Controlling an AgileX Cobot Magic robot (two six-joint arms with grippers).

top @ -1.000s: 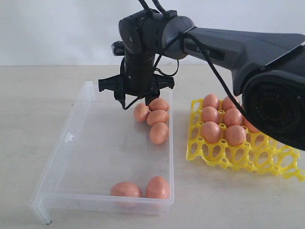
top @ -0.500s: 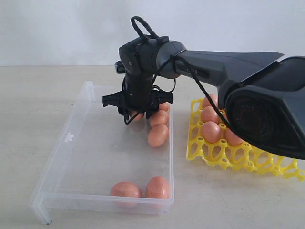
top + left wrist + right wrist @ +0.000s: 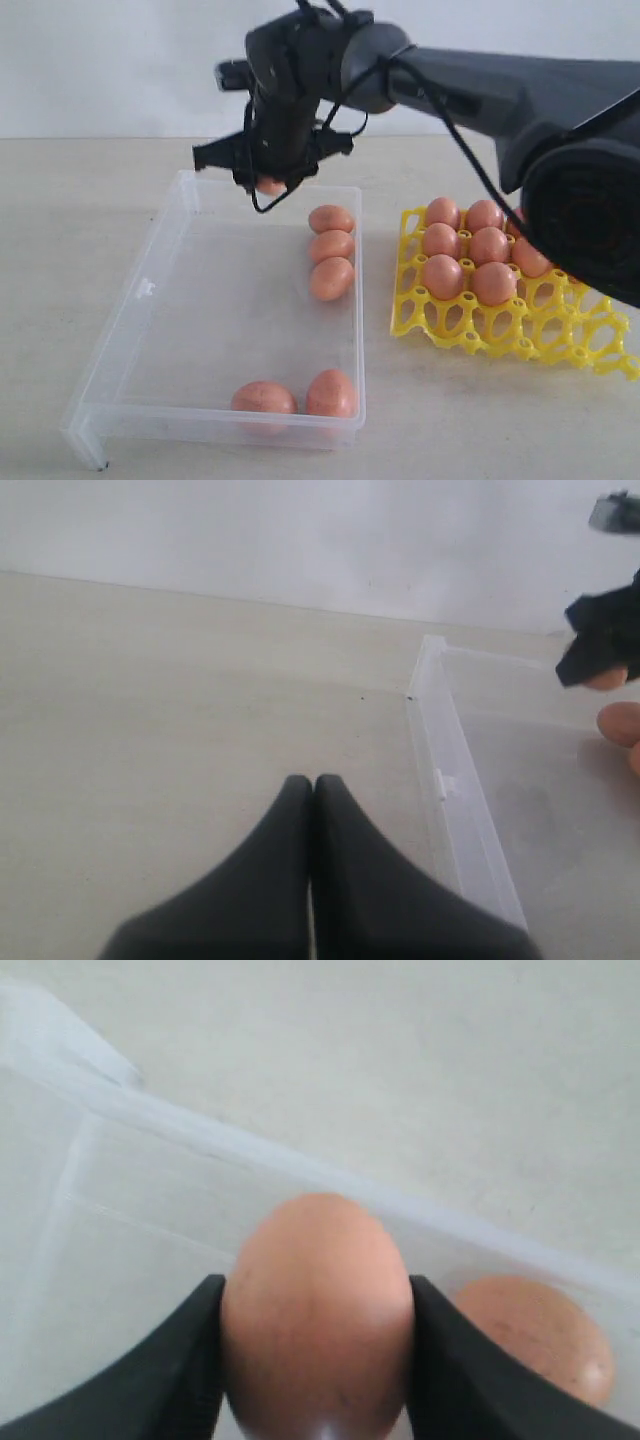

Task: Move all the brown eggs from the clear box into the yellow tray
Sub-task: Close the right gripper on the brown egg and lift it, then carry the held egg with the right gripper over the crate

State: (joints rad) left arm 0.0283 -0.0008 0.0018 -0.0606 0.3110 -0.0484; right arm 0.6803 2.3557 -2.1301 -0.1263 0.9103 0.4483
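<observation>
clear box (image 3: 150, 290): lies on the surface (image 3: 60, 220), left of the yellow tray (image 3: 470, 335) and apart from it; five brown eggs (image 3: 331, 278) lie on its floor
row by the tray-side wall: three eggs in a line, each touching or nearly touching the next
near wall: two eggs (image 3: 264, 398) side by side against it, well apart from the row of three
held egg (image 3: 318, 1290): a sixth brown egg, clamped between the right fingers (image 3: 180, 1370), one on each flank; lifted off the box floor, above the far end of the clear box; in the exterior view only its underside shows (image 3: 270, 186)
yellow tray: eggs (image 3: 489, 245) seated in the far cups; eight can be counted
left fingers (image 3: 270, 880): pressed together; over bare surface, beside the box's outer wall
hidden: the right arm (image 3: 520, 90) covers the tray's far right corner, so the egg count there is uncertain; in the right wrist view a second egg (image 3: 530, 1335) is partly behind the held one; in the left wrist view the box runs out of frame and two orange shapes at the edge are cropped
</observation>
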